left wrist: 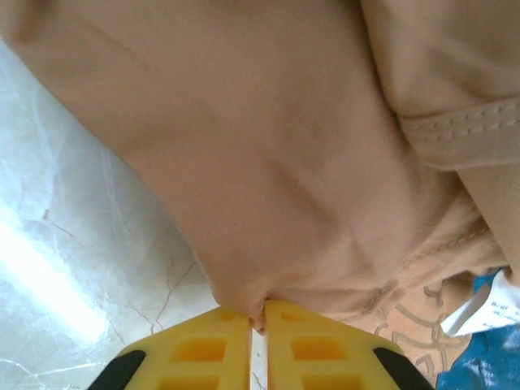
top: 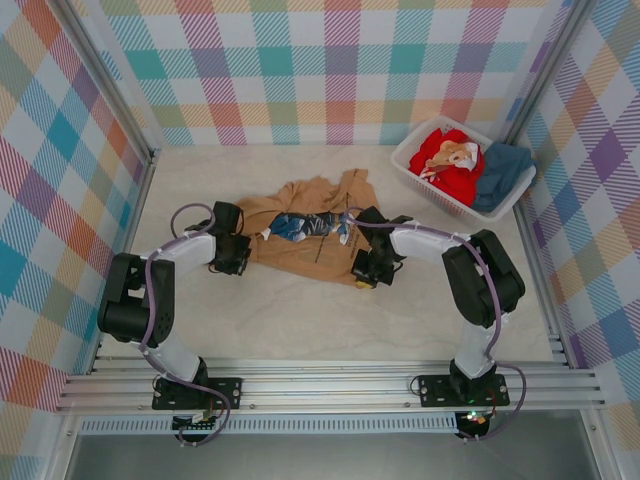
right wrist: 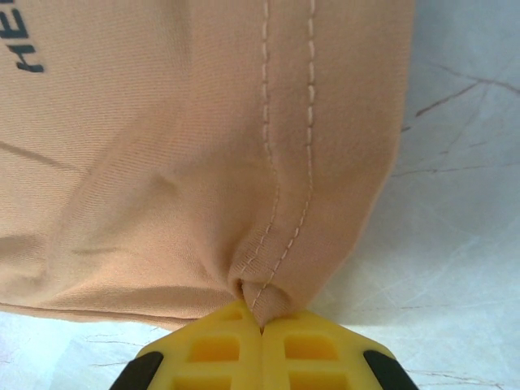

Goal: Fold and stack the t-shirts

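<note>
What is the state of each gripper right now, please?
Left gripper: closed, pinching an edge of the tan-brown soft cloth t-shirt.
Right gripper: closed on the same shirt, at its stitched seam.

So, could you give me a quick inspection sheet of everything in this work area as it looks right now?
Surface: pale marbled tabletop, with one shirt lying on it.
Job's things: tan shirt crumpled mid-table, blue print showing; red shirt and dark teal shirt in the basket.
Clutter: white basket at the far right corner.
Grippers: left gripper shut on the tan shirt's edge; right gripper shut on its stitched hem.
Cables: purple cables run along both arms.
Surroundings: checked cloth walls; metal rails at the near edge.
</note>
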